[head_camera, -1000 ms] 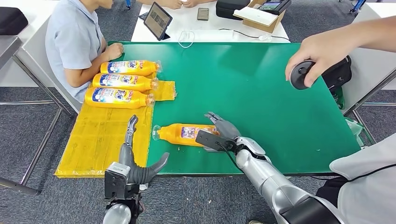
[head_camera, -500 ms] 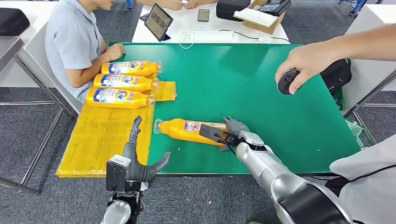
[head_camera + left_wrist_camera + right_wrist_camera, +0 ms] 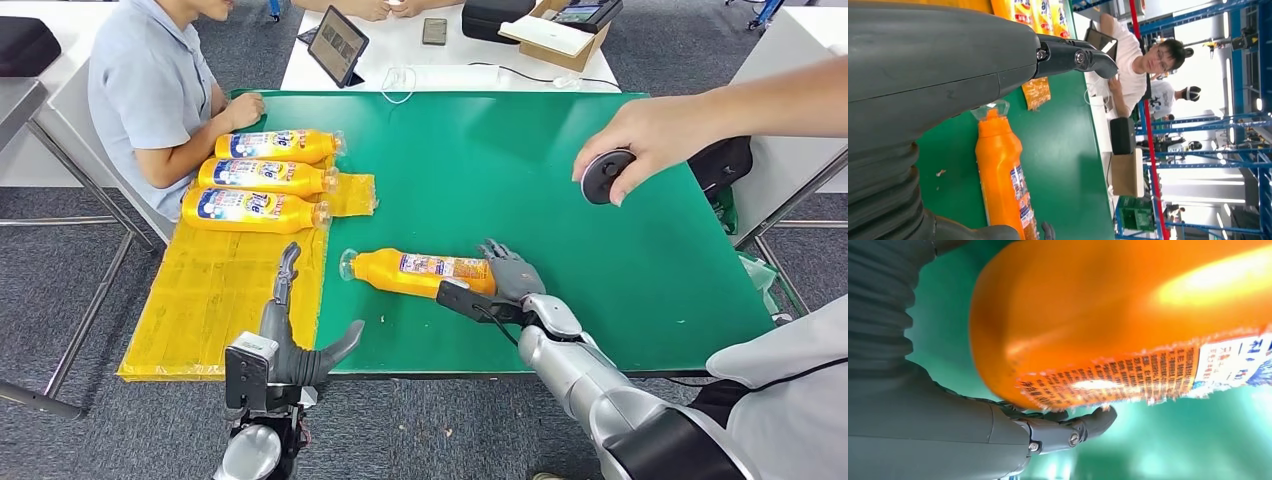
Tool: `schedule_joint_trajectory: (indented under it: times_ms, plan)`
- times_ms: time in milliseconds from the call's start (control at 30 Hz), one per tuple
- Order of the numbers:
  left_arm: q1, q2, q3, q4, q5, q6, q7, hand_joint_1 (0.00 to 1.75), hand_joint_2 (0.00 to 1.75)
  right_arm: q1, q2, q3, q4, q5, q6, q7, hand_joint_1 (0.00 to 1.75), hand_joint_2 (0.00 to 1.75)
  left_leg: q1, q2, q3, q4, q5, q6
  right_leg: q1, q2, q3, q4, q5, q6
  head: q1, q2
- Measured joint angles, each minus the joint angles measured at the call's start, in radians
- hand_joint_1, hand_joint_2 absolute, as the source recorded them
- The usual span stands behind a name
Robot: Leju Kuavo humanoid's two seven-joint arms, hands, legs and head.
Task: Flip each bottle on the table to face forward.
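Note:
An orange bottle lies on its side on the green table, cap toward the left, a fine-print label facing up. My right hand is open at its base end, fingers spread past it. The right wrist view has the bottle close up, with dark fingers beneath it. Three more orange bottles lie in a row on a yellow mat, blue labels up. My left hand hovers open at the table's front left edge; its wrist view shows the bottle beyond the fingers.
A seated person rests a hand at the table's far left corner. Another person's hand holds a black round object above the table's right side. A tablet and boxes sit on the white table behind.
My right hand has moved the bottle a little away from the front edge and to the right. The person's hand with the black object has drifted left. My left hand stayed nearly still.

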Motion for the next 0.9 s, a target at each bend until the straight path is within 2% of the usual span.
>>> schedule_joint_trajectory:
  times_ms: [400,600,733,900]
  plan:
    - [-0.003,-0.002,-0.007,0.000,0.009,-0.008,0.004,0.00,1.75,0.006,0.002,-0.001,0.006,0.017,-0.030,0.000,0.00,1.75,0.000,0.000,-0.001,0.000,0.000,0.000,0.000,0.000,-0.001,0.000,0.000,0.000,0.000,0.000]
    - [-0.005,-0.006,-0.010,0.001,0.010,-0.009,0.005,0.00,1.75,0.017,0.009,-0.022,0.007,-0.007,-0.048,-0.046,0.00,1.75,0.000,0.000,-0.001,0.000,0.000,0.000,0.000,0.000,-0.001,0.000,0.000,0.000,0.000,0.000]
    - [-0.007,-0.008,-0.016,0.001,0.015,-0.011,0.004,0.00,1.75,0.027,0.017,-0.045,0.007,-0.036,-0.071,-0.120,0.00,1.75,0.000,0.000,-0.002,0.000,0.000,0.000,0.000,0.000,-0.002,0.000,0.000,0.000,0.000,0.000]
    - [-0.012,-0.010,-0.024,0.005,0.017,-0.013,0.004,0.00,1.75,0.034,0.025,-0.073,0.007,-0.059,-0.031,-0.155,0.00,1.75,0.000,0.000,-0.003,0.000,0.000,0.000,0.000,0.000,-0.002,0.000,0.000,0.000,0.000,0.000]
